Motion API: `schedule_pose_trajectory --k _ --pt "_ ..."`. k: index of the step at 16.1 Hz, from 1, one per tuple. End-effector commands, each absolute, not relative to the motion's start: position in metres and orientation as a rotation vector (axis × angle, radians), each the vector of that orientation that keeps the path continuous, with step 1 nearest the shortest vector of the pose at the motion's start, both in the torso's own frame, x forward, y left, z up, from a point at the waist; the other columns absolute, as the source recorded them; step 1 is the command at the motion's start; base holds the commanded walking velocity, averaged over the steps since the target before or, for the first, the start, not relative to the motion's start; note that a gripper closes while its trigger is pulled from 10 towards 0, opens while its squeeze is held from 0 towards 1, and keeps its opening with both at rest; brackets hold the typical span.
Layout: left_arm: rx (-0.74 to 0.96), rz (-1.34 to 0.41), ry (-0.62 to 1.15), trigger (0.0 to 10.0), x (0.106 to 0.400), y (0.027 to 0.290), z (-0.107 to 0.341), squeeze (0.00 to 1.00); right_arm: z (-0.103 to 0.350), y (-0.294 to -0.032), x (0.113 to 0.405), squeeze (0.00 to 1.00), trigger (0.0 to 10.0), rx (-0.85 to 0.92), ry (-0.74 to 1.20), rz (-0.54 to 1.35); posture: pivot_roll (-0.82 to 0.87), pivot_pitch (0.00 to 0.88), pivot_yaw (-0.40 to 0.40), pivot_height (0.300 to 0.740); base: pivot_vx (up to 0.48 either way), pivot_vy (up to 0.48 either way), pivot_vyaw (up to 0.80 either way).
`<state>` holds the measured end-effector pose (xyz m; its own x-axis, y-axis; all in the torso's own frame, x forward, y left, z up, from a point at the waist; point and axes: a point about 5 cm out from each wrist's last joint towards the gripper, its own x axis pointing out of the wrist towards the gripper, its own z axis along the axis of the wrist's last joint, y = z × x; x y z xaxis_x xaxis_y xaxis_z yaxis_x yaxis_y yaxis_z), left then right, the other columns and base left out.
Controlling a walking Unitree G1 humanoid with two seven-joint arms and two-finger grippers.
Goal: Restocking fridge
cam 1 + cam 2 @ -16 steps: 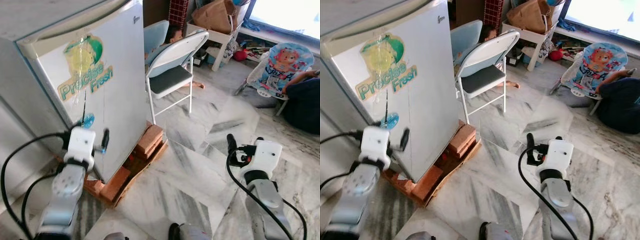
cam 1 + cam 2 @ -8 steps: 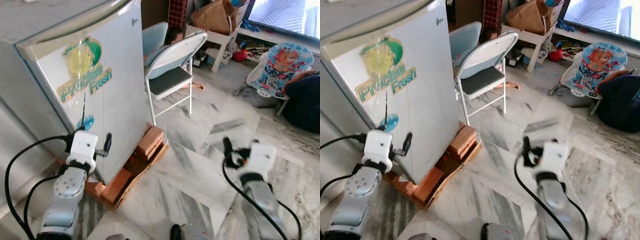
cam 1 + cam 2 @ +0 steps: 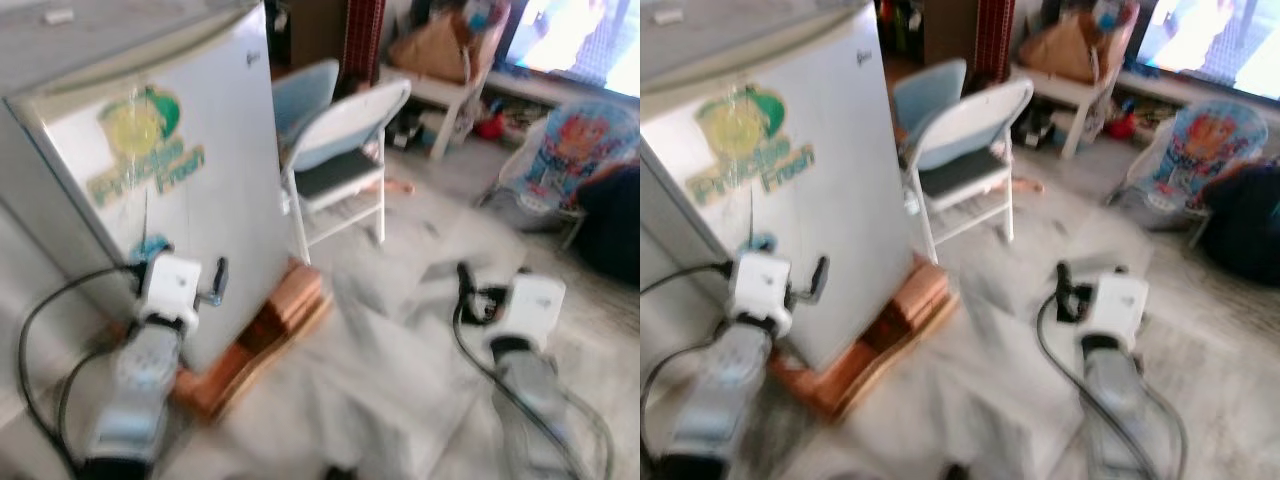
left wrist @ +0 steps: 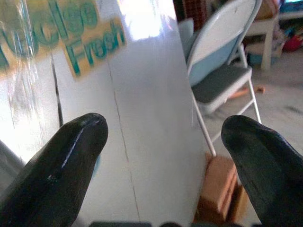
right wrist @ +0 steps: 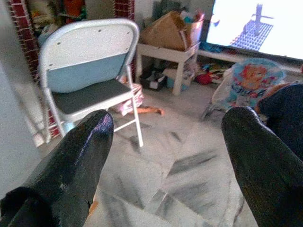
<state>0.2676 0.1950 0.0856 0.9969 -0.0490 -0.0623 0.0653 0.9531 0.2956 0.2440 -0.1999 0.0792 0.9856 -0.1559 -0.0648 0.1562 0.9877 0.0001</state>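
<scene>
A white fridge [image 3: 200,190] with a green "Precise Fresh" sticker stands at the left with its door shut, raised on bricks [image 3: 290,295]. My left gripper [image 4: 165,130] is open and held close to the lower part of the door [image 4: 142,104], not touching it. Its black fingers [image 3: 218,280] point at the door's right edge. My right gripper [image 5: 168,125] is open and holds nothing. It hangs above the marble floor [image 3: 390,340] at the right and faces the folding chair. The head views are blurred.
A white folding chair [image 3: 345,130] stands just right of the fridge. Behind it are a low white table [image 5: 165,52] with a brown bag, and a baby bouncer [image 3: 590,140]. A person in dark clothes [image 3: 615,215] sits at the far right.
The whole picture has shifted and blurred, so the camera is moving. The right arm swayed a little left and back. Both grippers stay open.
</scene>
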Motion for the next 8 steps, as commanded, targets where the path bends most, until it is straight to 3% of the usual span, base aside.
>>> schedule_pose_trajectory --k 1,8 --pt "0.297 -0.049 0.057 10.0 0.2672 0.1946 0.0837 0.00 0.0774 -0.1998 0.2421 0.00 10.0 0.006 0.076 -0.156 0.06 0.039 -0.021 0.740 0.000 -0.480 0.00" --pt "0.316 -0.010 0.054 10.0 0.2668 0.1970 0.0881 0.00 0.0797 -0.2048 0.2399 0.00 10.0 -0.010 0.073 -0.154 0.07 0.061 -0.027 0.740 0.000 -0.480 0.00"
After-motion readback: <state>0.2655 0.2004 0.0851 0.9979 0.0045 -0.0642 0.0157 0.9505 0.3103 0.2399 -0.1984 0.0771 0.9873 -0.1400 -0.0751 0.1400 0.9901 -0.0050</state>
